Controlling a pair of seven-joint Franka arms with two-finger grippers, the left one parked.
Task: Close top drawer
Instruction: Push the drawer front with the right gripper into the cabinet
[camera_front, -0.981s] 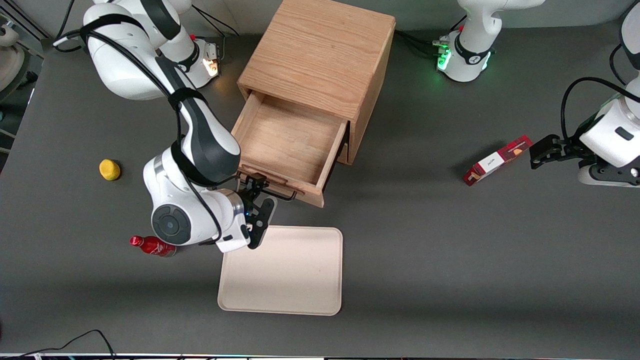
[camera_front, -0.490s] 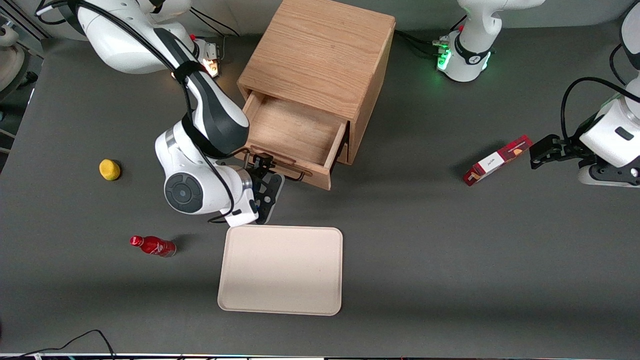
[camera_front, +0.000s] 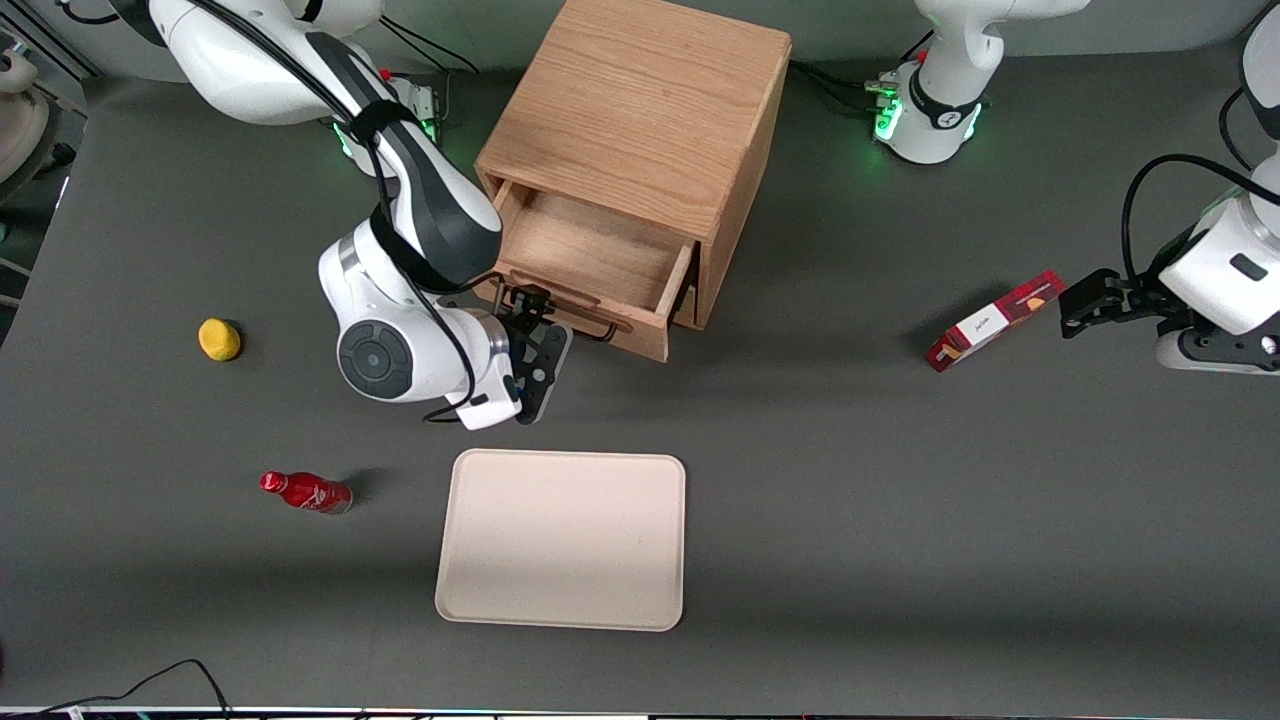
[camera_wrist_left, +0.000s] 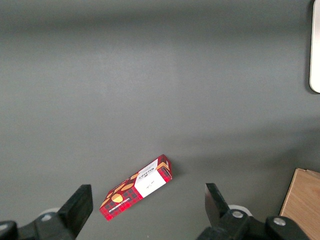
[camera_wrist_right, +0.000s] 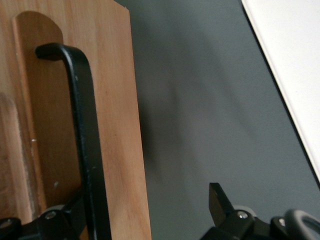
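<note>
Shallow light-oak wooden top drawer (camera_front: 590, 262) partly pulled out of the light-oak cabinet (camera_front: 640, 120), front panel facing the front camera. Black two-finger gripper (camera_front: 532, 318) right in front of that panel, fingers spread, apparently with one finger (camera_wrist_right: 60, 220) against the black wire bar handle (camera_wrist_right: 85, 135) and the other (camera_wrist_right: 220, 205) clear over the grey table (camera_front: 900, 500); contact hard to confirm. Cream rectangular tray (camera_front: 563, 540) nearer the camera than the drawer. Yellow lemon-like lump (camera_front: 219, 339) and red bottle (camera_front: 305, 492) toward the working arm's end; red snack box (camera_wrist_left: 137, 187) toward the parked arm's.
</note>
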